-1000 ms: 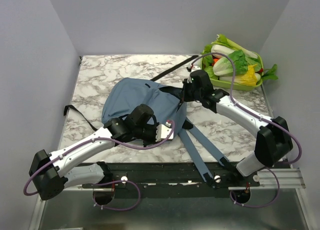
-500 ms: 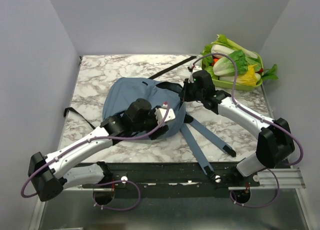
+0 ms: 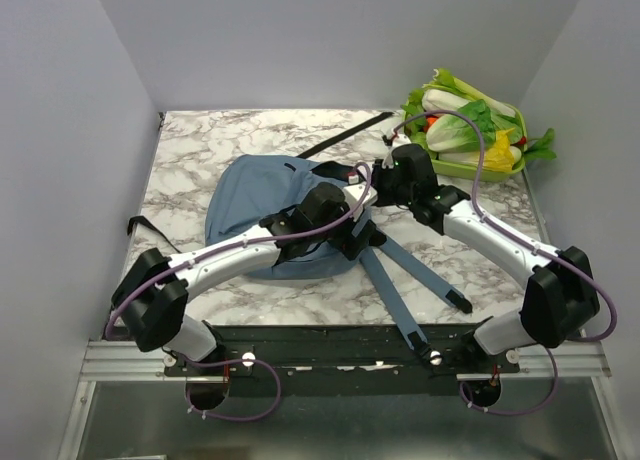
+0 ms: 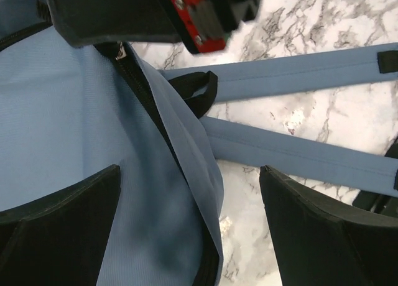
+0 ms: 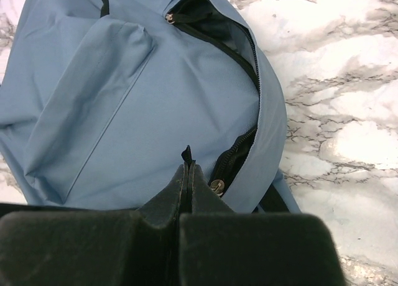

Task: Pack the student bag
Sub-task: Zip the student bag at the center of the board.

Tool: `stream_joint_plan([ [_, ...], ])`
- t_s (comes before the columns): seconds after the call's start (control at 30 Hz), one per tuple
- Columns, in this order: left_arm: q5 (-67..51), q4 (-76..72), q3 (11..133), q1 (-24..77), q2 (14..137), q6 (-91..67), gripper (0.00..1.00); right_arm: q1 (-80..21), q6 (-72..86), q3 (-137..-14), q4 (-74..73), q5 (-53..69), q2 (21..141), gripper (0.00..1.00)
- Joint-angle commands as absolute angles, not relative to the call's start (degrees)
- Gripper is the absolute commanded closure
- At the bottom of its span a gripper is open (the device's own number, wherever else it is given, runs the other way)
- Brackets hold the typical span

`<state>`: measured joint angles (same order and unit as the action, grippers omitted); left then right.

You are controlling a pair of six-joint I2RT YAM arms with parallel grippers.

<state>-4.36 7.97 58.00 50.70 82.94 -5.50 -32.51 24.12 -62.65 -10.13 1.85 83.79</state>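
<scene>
Left arm reaches long and low from its base toward 2 o'clock and lies across the near side of the student bag (image 3: 255, 195). The left claw (image 3: 352, 238) is at the bag's 3 o'clock edge. Wrist view: fingers (image 4: 56, 205) wide apart, straddling the bag's blue edge and its black zipper (image 4: 143, 93), gripping nothing.

Right arm is bent at the elbow and stretches toward 10 o'clock. The right claw (image 3: 372, 183) is at the bag's 2 o'clock corner, near the left claw. Wrist view: its jaws are pressed together, pinching a thin black tab (image 5: 186, 154) that sticks up from between them, right by a small metal zipper pull (image 5: 216, 186).

The bag lies flat on the table (image 3: 200, 140), centre-left. Soft dusty-blue woven fabric, rounded outline, a flat patch pocket (image 5: 81, 99) on the front. The zipper is partly undone along the curved top, dark lining showing in the gap. Two long flat blue shoulder straps (image 3: 395, 290) run from the bag toward 5 o'clock, black webbing at their ends. The table is white-grey marble pattern, glossy. At the 1 o'clock corner there is a green tray (image 3: 500, 170) piled with leafy vegetables.
</scene>
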Motion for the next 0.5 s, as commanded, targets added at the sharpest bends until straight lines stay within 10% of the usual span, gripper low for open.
stream_joint_plan([
  [0.0, -0.45, 2.99, 61.52, 50.8, 86.73, -6.25, 0.01, -32.17, 25.84, -61.27, -8.26, 5.79, 81.21, 0.99],
  [0.27, 7.47, 1.23, 65.39, 50.8, 92.63, 1.05, 0.06, -32.17, 27.07, -59.33, -7.38, 8.7, 79.19, 0.99],
  [0.47, 3.69, 2.02, 62.33, 50.89, 92.64, 0.44, 0.48, -31.99, 26.54, -59.33, -7.38, 8.0, 78.92, 0.99],
])
